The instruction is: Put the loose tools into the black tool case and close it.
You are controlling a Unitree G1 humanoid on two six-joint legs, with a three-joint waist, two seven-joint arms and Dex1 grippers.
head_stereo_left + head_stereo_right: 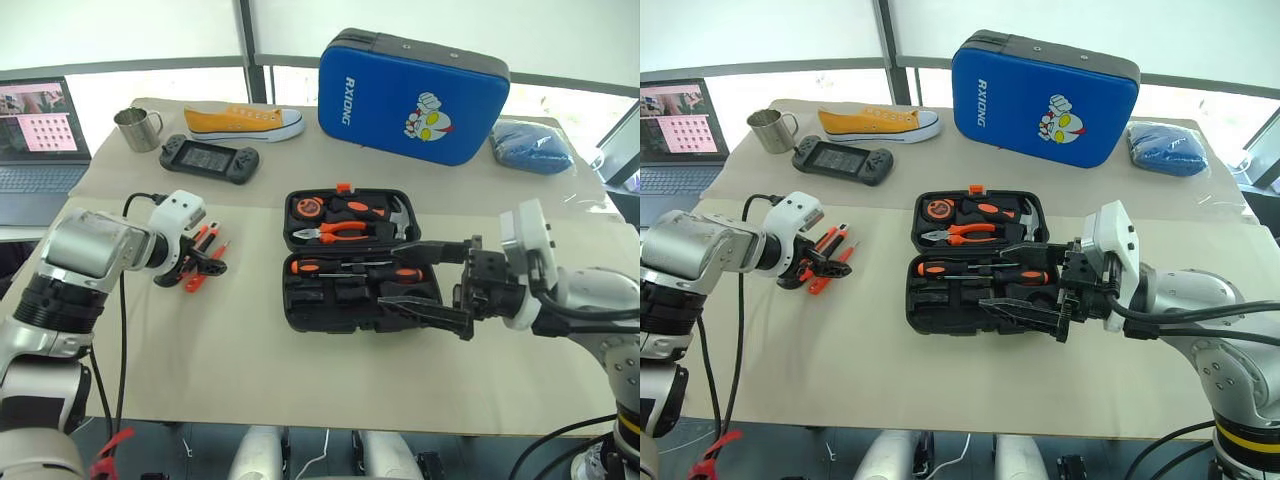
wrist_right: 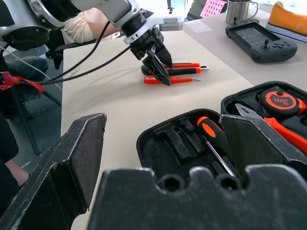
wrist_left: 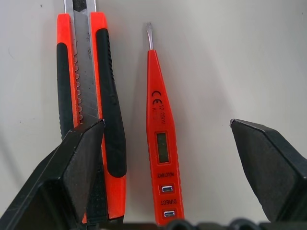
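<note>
From the head camera: the black case lies open in the middle of the table, its lid half on the far side with pliers, a hammer and a tape measure seated in their slots. Two black-and-orange screwdrivers sit in the near half. Over at the left, the left gripper is angled down above the knife and the small orange screwdriver, jaws spread wide, nothing in them. On the right, the right gripper points leftward over the case's near right corner, jaws wide apart and empty. Along the far edge stand a blue case, a yellow shoe, a game console, a metal mug and a blue bundle; a laptop sits far left.

Left wrist now: knife and orange screwdriver lie side by side, just apart, between the two black fingers. The fingers stand well open and grip neither tool.

Right wrist: its own fingers gape wide, empty, framing the open case with a screwdriver in its slot. Beyond, the left gripper hangs above the two loose tools on the table.
</note>
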